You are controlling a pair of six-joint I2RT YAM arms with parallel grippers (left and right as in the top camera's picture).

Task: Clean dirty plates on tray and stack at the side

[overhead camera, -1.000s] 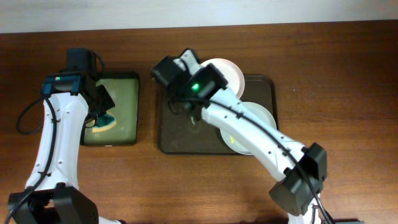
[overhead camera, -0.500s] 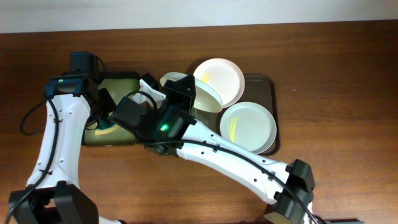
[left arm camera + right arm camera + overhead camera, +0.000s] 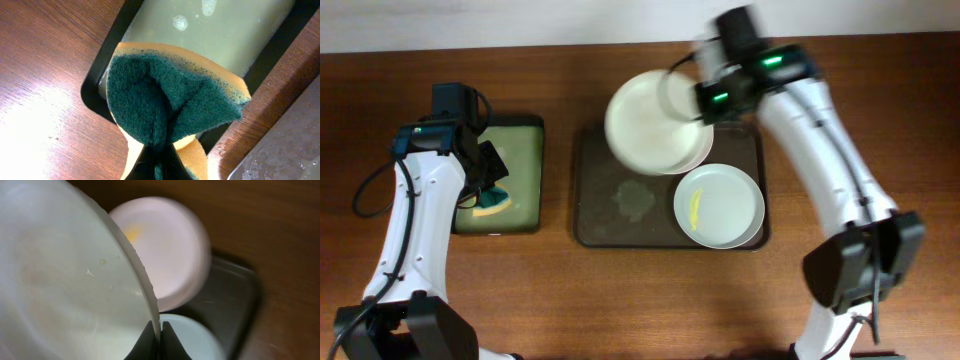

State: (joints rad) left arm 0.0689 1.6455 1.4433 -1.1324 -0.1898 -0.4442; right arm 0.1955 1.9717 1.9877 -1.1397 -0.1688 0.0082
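My right gripper (image 3: 698, 103) is shut on the rim of a white plate (image 3: 645, 125), holding it tilted above the back of the brown tray (image 3: 592, 225). In the right wrist view the fingers (image 3: 160, 337) pinch that plate's edge (image 3: 65, 280). A second plate (image 3: 167, 250) with a yellow smear lies on the tray behind it, mostly hidden in the overhead view. A third plate (image 3: 718, 205) with a yellow smear lies at the tray's front right. My left gripper (image 3: 486, 190) is shut on a green and yellow sponge (image 3: 170, 100) over the small black tray.
The small black tray (image 3: 525, 135) holds greenish soapy water (image 3: 225, 30) at the left. A wet patch (image 3: 635, 200) marks the brown tray's floor. The brown tray's corner (image 3: 285, 145) shows in the left wrist view. Bare wooden table lies all around.
My right arm has swung from the tray's left side to the back right, carrying the plate with it. The left arm and sponge have not moved.
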